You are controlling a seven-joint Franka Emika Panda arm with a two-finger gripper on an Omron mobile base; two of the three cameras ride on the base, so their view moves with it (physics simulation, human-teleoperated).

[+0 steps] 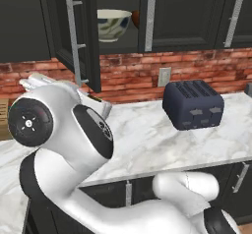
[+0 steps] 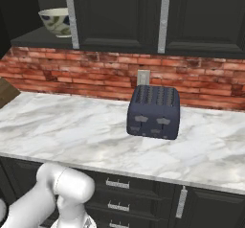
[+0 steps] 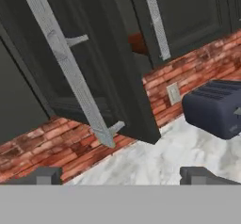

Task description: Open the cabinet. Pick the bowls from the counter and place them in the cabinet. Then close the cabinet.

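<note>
The black cabinet (image 1: 170,12) has its left door (image 1: 59,26) swung open toward me, its long silver handle (image 3: 70,68) close in front of the hand; the right door (image 2: 201,16) is shut. On the shelf inside stands the cream-white bowl (image 1: 113,24) with blue marks, also at the upper left of the right base view (image 2: 55,21). The reddish-brown bowl (image 1: 135,17) sits beside it, mostly hidden by the right door, and peeks through the gap (image 3: 137,43). My gripper (image 3: 123,176) is open and empty, just below and in front of the open door, above the marble counter (image 1: 147,144).
A dark blue toaster (image 1: 193,104) stands on the counter to the right, below a wall outlet (image 1: 164,75) on the red brick backsplash. A wooden object (image 2: 7,93) sits at the counter's far left. More dark cabinets flank the open one, and drawers (image 2: 117,184) run below.
</note>
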